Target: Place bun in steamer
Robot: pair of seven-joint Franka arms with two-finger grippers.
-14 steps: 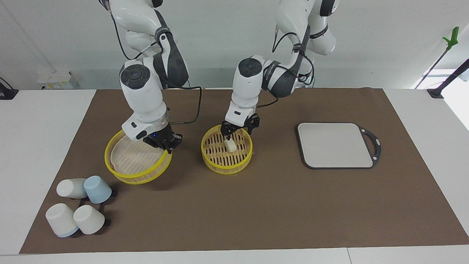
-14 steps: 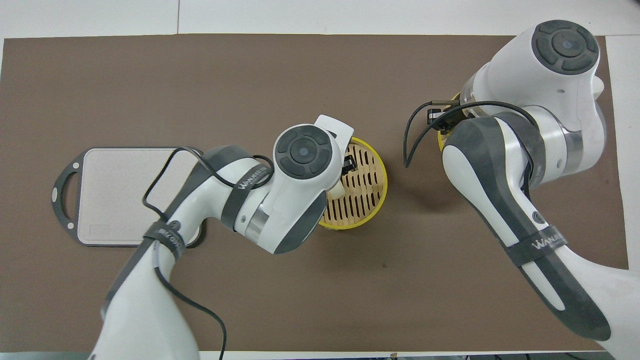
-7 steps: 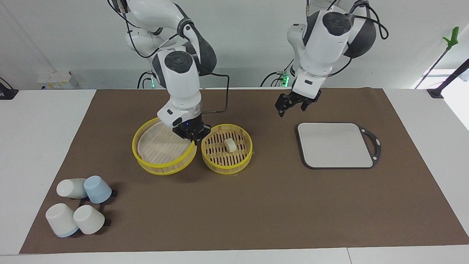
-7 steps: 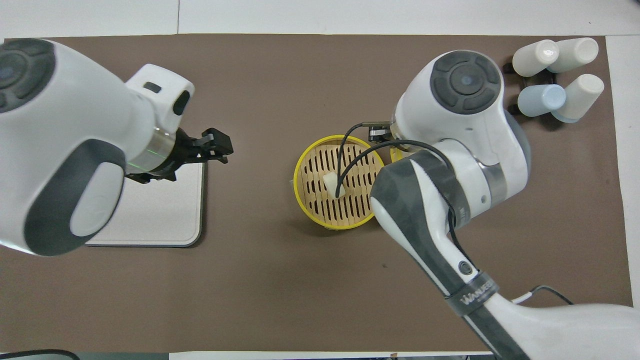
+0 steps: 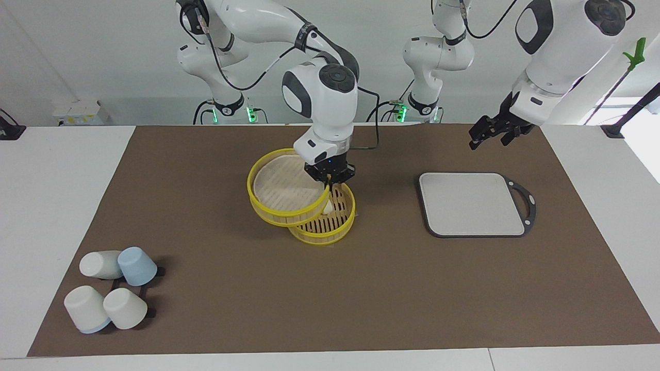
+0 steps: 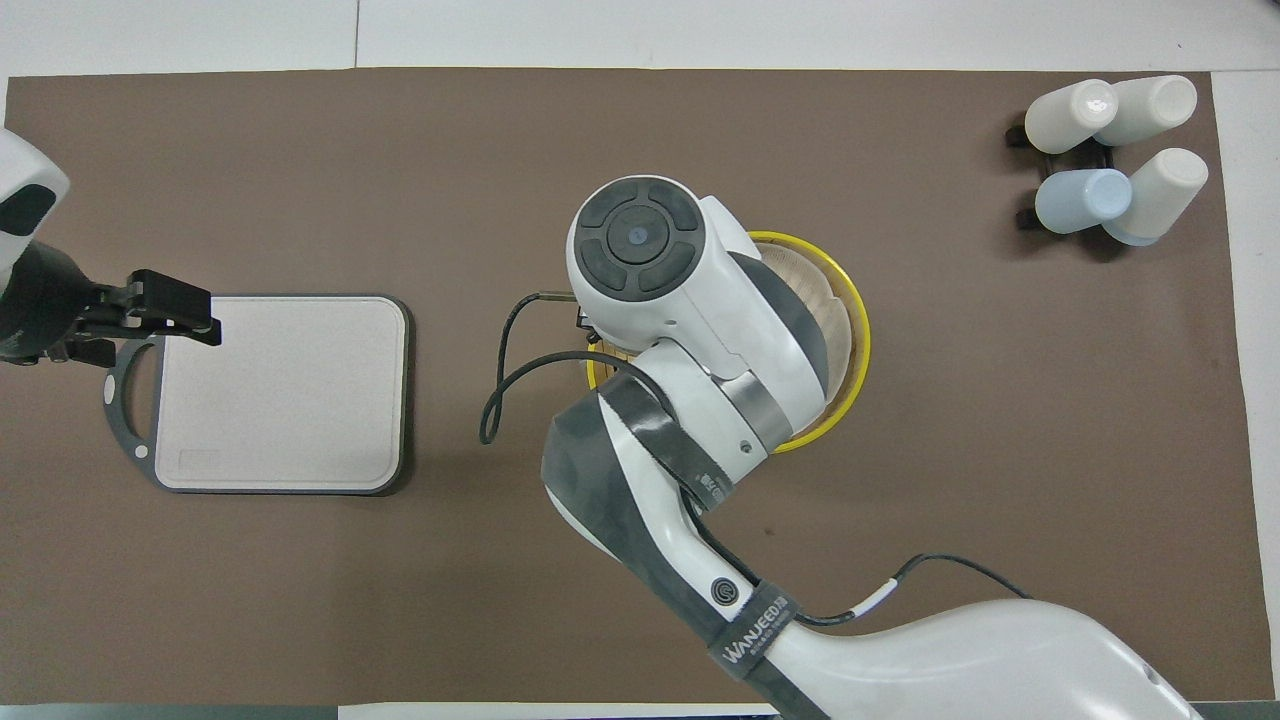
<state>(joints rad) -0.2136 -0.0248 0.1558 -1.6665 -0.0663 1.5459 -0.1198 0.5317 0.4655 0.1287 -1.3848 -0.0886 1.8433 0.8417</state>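
Worktop (image 5: pixel 67 170) under brown mat (image 5: pixel 361 288), wide bare mat around. Right end effector (image 5: pixel 330 174) clamped on the lid (image 5: pixel 281 188), tilted over steamer (image 5: pixel 330 226), hiding most of it. Bun (image 5: pixel 328 207) inside steamer, barely visible. Left end effector (image 5: pixel 494 135) raised over mat near grey board (image 5: pixel 472 203); fingers wide open.

A brown mat (image 5: pixel 340 288) covers the white worktop (image 5: pixel 56 180). The round bamboo steamer basket (image 5: pixel 337 226) has bright yellow rims and a tan floor cut by dark slots; its shallow round lid (image 5: pixel 281 188) shows the same yellow rim around a pale tan, ribbed inside. A small cream-white bun (image 5: pixel 328 206) peeks out under it. The square board (image 5: pixel 472 203) is light grey with a dark grey frame. Three white cups and one pale blue cup (image 5: pixel 136 265) lie near the worktop's corner.
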